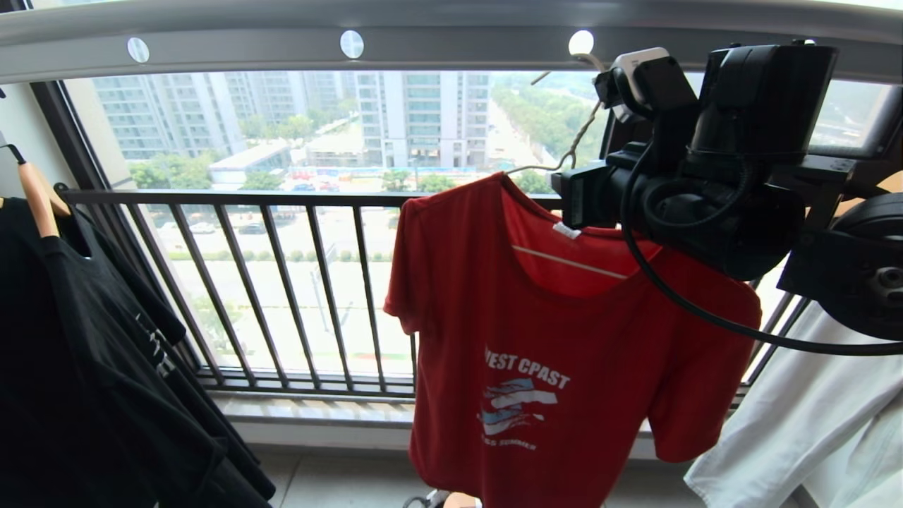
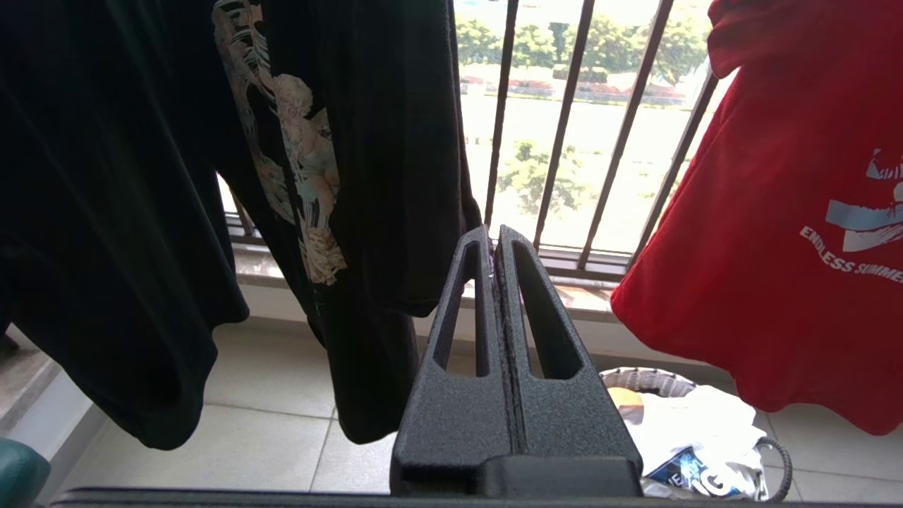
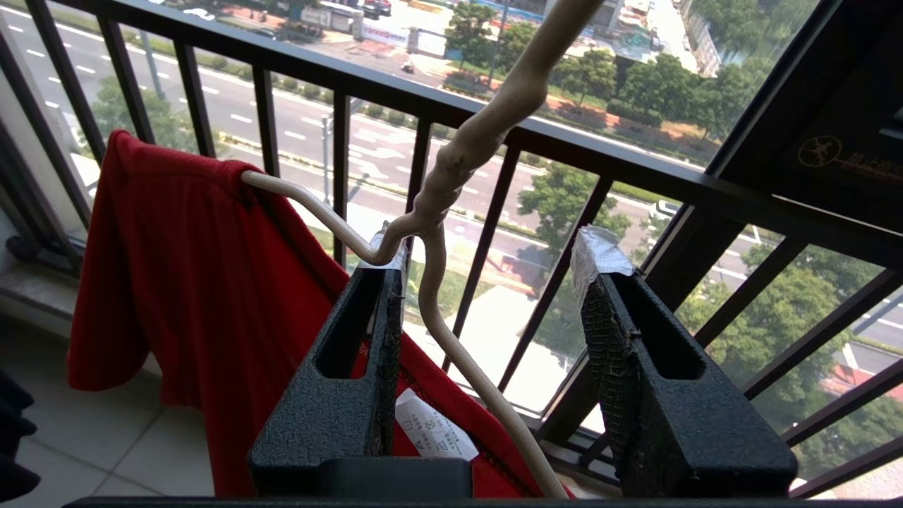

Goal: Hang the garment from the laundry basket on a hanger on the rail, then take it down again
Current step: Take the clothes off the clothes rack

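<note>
While the red garment (image 1: 557, 339) hangs on the white wire hanger (image 1: 575, 144) hooked into a hole of the rail (image 1: 423, 32), the right gripper (image 1: 575, 194) sits raised at the shirt's collar just below the hanger's twisted neck, in the head view. A black T-shirt (image 1: 92, 353) on a wooden hanger (image 1: 39, 197) hangs well off to the gripper's far side, and a pale garment (image 1: 811, 423) hangs below the arm.

In the left wrist view, the left gripper (image 2: 495, 240) is closed with its fingers pressed together, holding nothing; the laundry basket (image 2: 652, 381) stands on the floor tiles just beyond it, under the garment's hem.

In the right wrist view, the right gripper (image 3: 494, 275) is parted, its fingers (image 3: 621, 339) either side of the hanger's wire below the twist. One finger is touching or nearly touching the wire, the other apart from it.
</note>
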